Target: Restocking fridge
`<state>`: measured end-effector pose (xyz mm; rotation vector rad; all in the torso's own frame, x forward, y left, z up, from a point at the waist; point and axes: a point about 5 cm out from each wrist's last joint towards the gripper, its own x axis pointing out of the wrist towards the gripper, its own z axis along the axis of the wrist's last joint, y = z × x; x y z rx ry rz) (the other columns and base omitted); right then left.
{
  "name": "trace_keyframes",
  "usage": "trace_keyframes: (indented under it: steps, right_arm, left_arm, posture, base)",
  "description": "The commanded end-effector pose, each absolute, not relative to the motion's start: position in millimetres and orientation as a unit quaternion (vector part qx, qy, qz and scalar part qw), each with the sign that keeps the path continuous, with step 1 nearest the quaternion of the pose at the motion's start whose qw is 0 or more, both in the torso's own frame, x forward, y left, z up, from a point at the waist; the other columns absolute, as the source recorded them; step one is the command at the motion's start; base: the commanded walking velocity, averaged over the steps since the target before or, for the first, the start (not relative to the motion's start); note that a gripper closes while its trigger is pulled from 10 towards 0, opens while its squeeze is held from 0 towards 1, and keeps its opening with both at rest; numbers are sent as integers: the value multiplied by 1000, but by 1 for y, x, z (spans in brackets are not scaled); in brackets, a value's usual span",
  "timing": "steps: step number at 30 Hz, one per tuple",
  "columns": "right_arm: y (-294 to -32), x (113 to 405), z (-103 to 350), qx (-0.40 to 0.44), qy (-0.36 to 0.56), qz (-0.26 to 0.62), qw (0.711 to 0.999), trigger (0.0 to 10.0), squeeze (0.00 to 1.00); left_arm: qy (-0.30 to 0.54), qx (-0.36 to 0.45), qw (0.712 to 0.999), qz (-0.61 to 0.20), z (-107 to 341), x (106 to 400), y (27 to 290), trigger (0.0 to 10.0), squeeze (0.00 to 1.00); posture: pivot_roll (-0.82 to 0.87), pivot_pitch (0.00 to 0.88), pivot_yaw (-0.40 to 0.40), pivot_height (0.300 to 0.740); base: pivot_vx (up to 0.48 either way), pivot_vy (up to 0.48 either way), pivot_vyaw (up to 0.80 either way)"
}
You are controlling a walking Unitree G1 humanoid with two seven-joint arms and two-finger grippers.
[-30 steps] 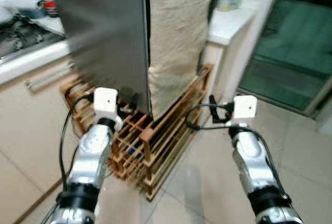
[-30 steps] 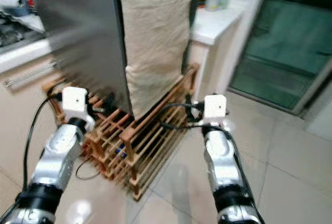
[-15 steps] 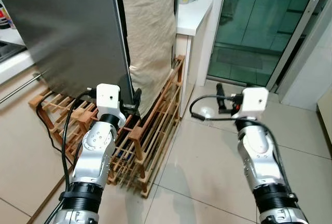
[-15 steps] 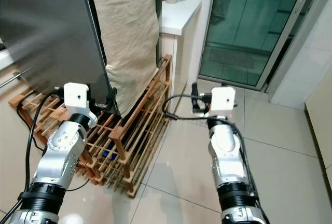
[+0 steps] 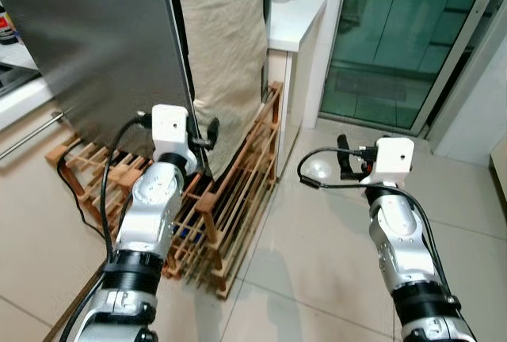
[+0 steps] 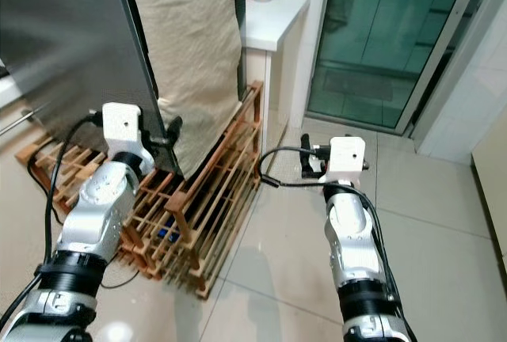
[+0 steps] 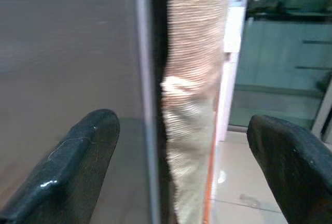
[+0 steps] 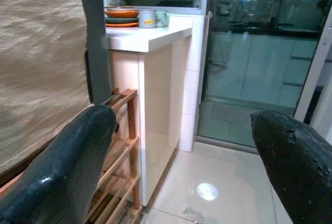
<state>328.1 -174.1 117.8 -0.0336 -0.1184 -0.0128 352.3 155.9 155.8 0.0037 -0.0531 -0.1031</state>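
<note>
- Fridge (image 5: 95, 49): grey steel door/side panel, upper left of head views, standing on a wooden slatted rack (image 5: 230, 215) on the tiled floor (image 5: 317, 279).
- Beige cloth (image 5: 226, 49) hangs just beside the fridge's right edge, w/ a dark gap between the two; its lower end reaches down to the rack.
- Left end effector (image 5: 207, 131): raised at the fridge's lower right edge, at the gap between steel panel & cloth. Wrist view: the two black fingers (image 7: 78, 167) spread wide, panel edge and cloth seen between them, nothing gripped. Can't tell if a finger touches the fridge.
- Right end effector (image 5: 344, 154): held out over the floor, well apart from fridge, pointing toward the white table (image 5: 297, 13). Fingers wide open in wrist view, holding nothing.
- White table right of the cloth, beside the rack's far end; carries mugs (image 8: 154, 18) & stacked orange/green dishes (image 8: 122, 17).
- Glass sliding door (image 5: 396, 33) behind right arm, dark/reflective.
- Black cable (image 5: 83, 199) runs on the floor along the rack's left side; kitchen counter edge w/ a handle bar (image 5: 28, 132) at far left.
</note>
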Motion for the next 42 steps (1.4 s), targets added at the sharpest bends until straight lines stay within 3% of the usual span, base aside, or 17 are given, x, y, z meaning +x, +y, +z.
trace_keyframes:
  steps: [1, 14, 32, 33, 42]
  right_arm:
    - [-168, 327, 121, -15, -65, 4, 998, 10000, 0]
    - [-165, 323, 120, -26, -61, 16, 998, 10000, 0]
    - [-155, 320, 118, -29, -52, 46, 997, 10000, 0]
    - [-155, 320, 118, -29, -51, 47, 997, 10000, 0]
    - [-154, 319, 119, -29, -51, 50, 997, 10000, 0]
  left_arm:
    - [-18, -2, 999, -36, 156, 357, 162, 10000, 0]
    - [-27, -48, 996, -76, 162, 369, 141, 10000, 0]
    - [-45, -35, 996, -66, 182, 392, 135, 10000, 0]
    - [-38, -63, 995, -61, 181, 394, 134, 10000, 0]
    - [-36, -59, 997, -18, 180, 399, 134, 10000, 0]
  posture:
    - [-60, 0, 47, 740]
    - [-78, 0, 48, 740]
    - [-96, 0, 55, 740]
    - [-96, 0, 55, 740]
    - [-114, 0, 60, 740]
  base:
    - [0, 0, 0]
    - [0, 0, 0]
    - [0, 0, 0]
    - [0, 0, 0]
    - [0, 0, 0]
